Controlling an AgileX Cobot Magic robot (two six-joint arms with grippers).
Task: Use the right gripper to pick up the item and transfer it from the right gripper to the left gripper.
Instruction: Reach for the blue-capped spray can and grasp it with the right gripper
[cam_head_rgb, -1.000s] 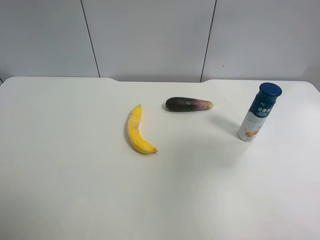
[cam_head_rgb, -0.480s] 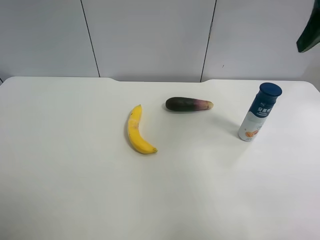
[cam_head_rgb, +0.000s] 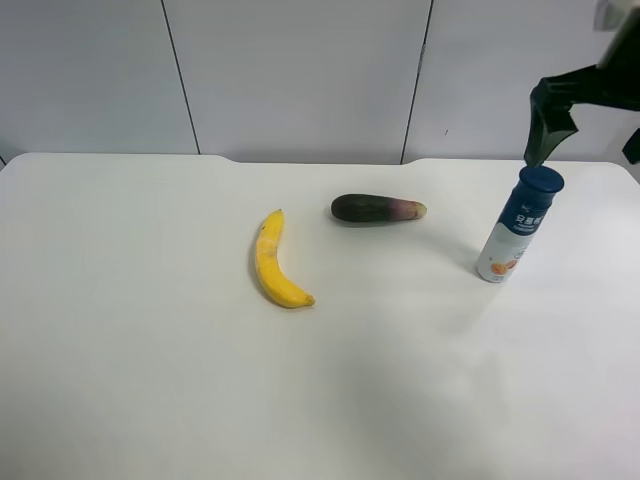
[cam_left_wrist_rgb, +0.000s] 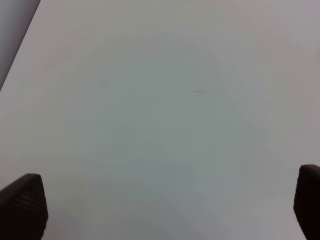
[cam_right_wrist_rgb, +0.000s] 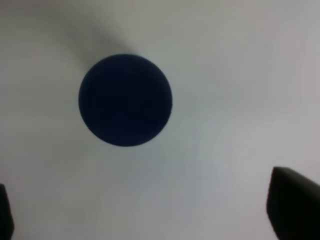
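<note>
right gripper (cam_right_wrist_rgb: 150, 212) fingers spread wide | bottle (cam_right_wrist_rgb: 125, 100) upright beneath them, untouched | left gripper (cam_left_wrist_rgb: 165, 205) fingers spread

Seeing slim matte-black fingers (cam_head_rgb: 548, 118) on right gripper (cam_right_wrist_rgb: 150, 217), angular, tapering to blunt tips, with blurry pale block (cam_head_rgb: 612, 14) at wrist; on left gripper (cam_left_wrist_rgb: 165, 205), chunkier black fingertips (cam_left_wrist_rgb: 22, 207), rounded corners, fine dotted grip texture
</note>
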